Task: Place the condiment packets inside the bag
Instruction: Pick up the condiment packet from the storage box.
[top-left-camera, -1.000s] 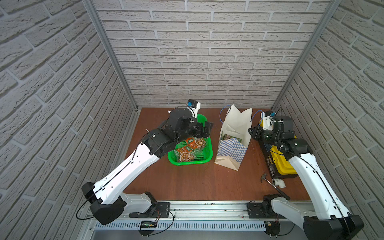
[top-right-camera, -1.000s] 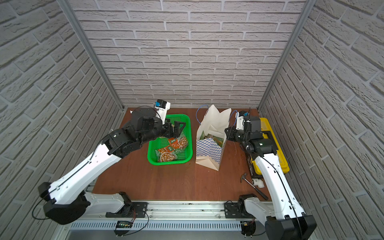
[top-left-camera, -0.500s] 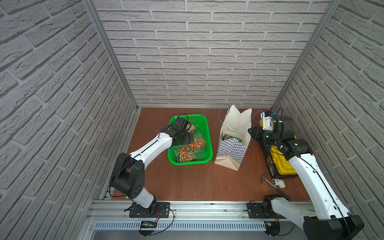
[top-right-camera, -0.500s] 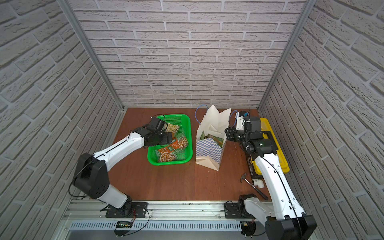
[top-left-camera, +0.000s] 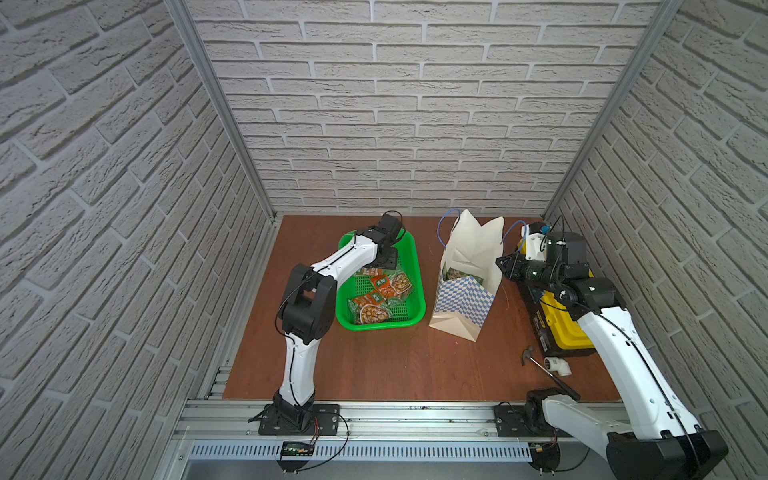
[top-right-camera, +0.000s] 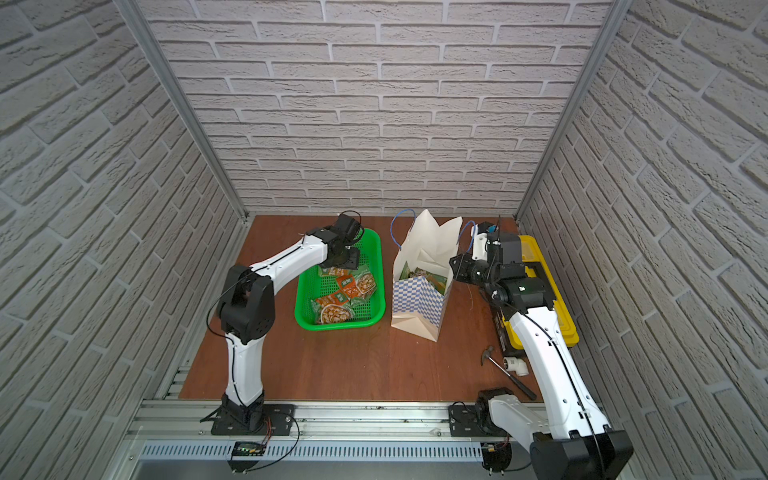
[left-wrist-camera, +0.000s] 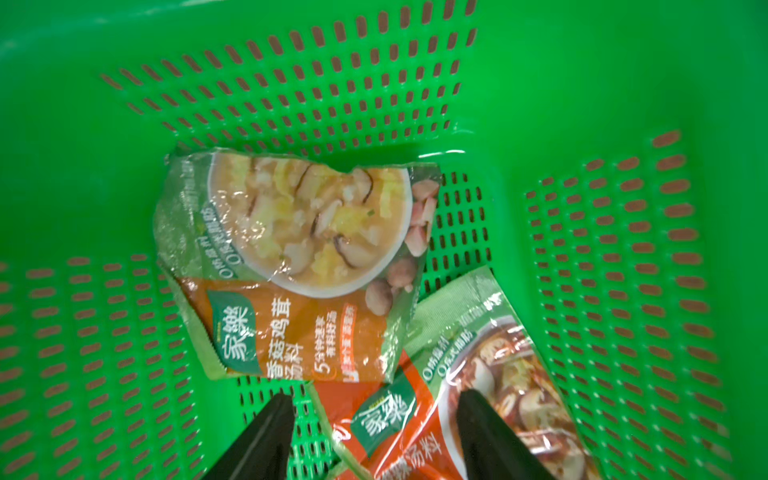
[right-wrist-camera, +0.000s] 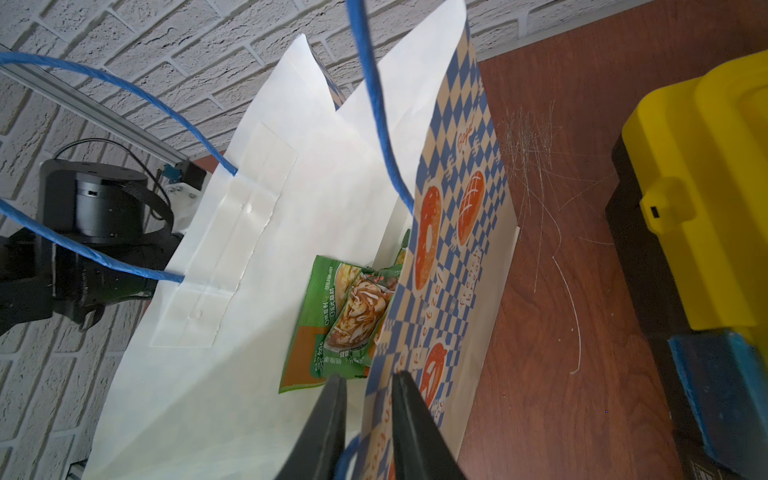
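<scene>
— Which step?
— Picking another. My left gripper (left-wrist-camera: 374, 397) straddles, jaws apart, a glossy orange-and-green condiment packet (left-wrist-camera: 494, 361) in the green perforated plastic basket (left-wrist-camera: 623, 291).
— And the right?
— My right gripper (right-wrist-camera: 369, 376) pinches the wall of the tall white checkered paper bag (right-wrist-camera: 249, 291); packets (right-wrist-camera: 332, 316) lie inside. Next I'd close, lift and carry across.

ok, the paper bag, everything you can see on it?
The bag is white paper with a blue-and-white checkered outside printed with orange breads, and blue cord handles. It stands open on the table between the green basket and yellow toolbox, condiment packets inside. The right gripper pinches its checkered wall.
</scene>
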